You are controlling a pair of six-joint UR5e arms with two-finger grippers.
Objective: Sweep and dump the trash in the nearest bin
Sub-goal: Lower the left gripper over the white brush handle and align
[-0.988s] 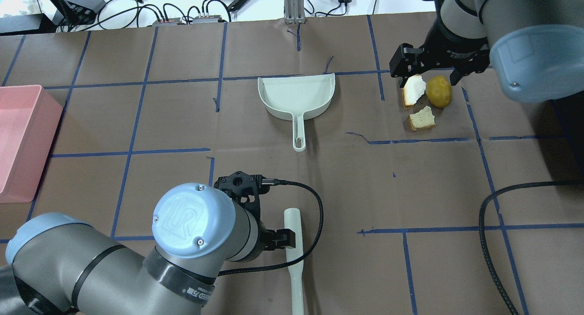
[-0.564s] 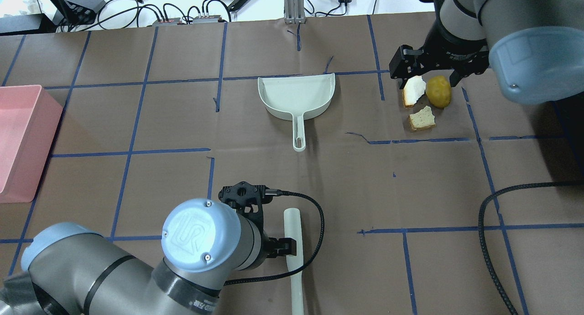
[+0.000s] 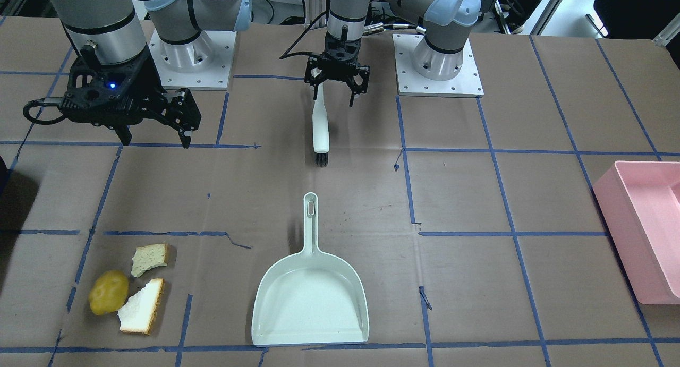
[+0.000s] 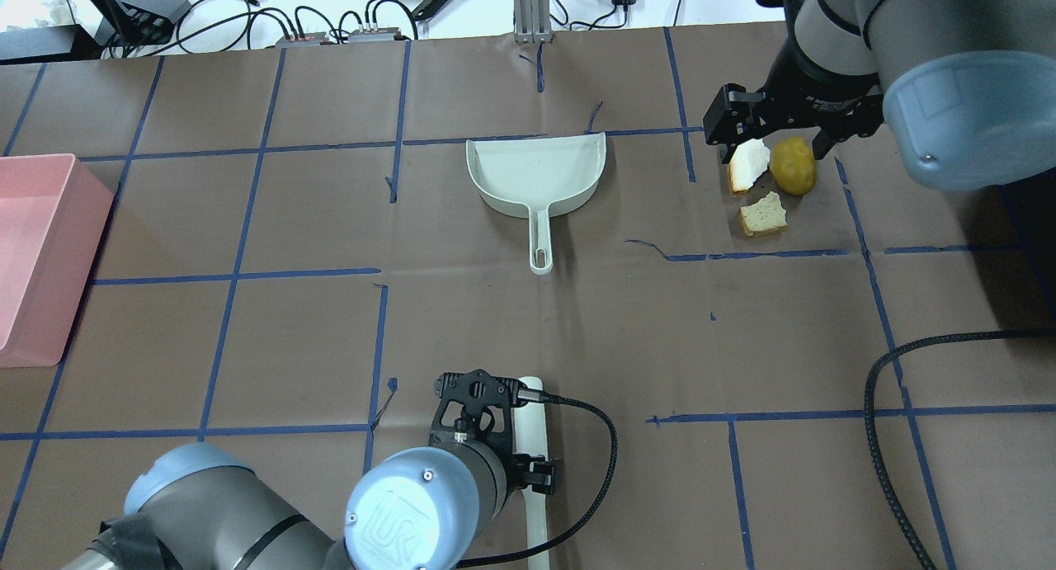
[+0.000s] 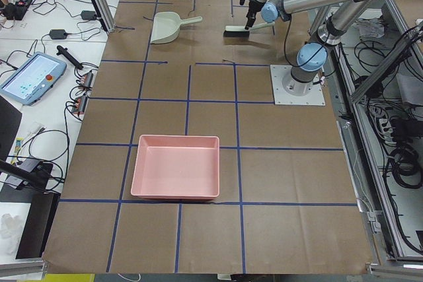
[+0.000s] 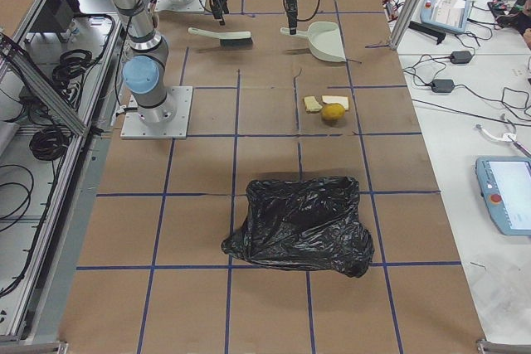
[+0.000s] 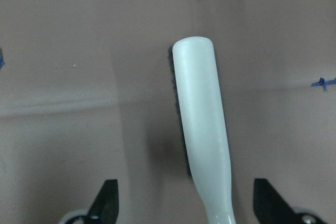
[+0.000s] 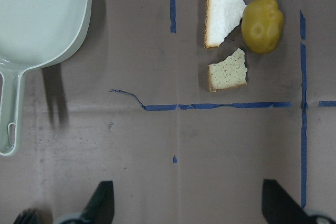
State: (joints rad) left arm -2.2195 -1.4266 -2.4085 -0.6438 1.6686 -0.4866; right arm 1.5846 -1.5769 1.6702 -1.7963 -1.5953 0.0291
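Overhead exterior gives me the layout: the brush [image 4: 530, 438] lies flat on the surface [image 4: 742, 347] close to the robot, with its bristle end pointing at the handle of the dustpan [image 4: 536, 174] and a clear gap between them. The dustpan sits flat and upright, its mouth facing away from the robot.

My left tool [image 3: 333, 93] hangs over the brush's handle with its fingers spread to either side. On the left wrist camera I see both fingertips [image 7: 107, 200] well clear of the handle, so it is open and grips nothing.

My right tool [image 3: 156, 138] hangs high above the surface, also spread wide and holding nothing. Its wrist camera looks straight down on the trash. The potato [image 8: 262, 24] sits just beside the larger bread piece [image 8: 221, 17], seemingly touching it, and the smaller bread piece [image 8: 227, 71] lies near them on the robot's side. All three rest on the surface on the robot's right, well apart from the dustpan.

A black bag [image 6: 303, 225] lies at that same end of the surface. A pink bin [image 3: 635, 239] stands at the far left end.
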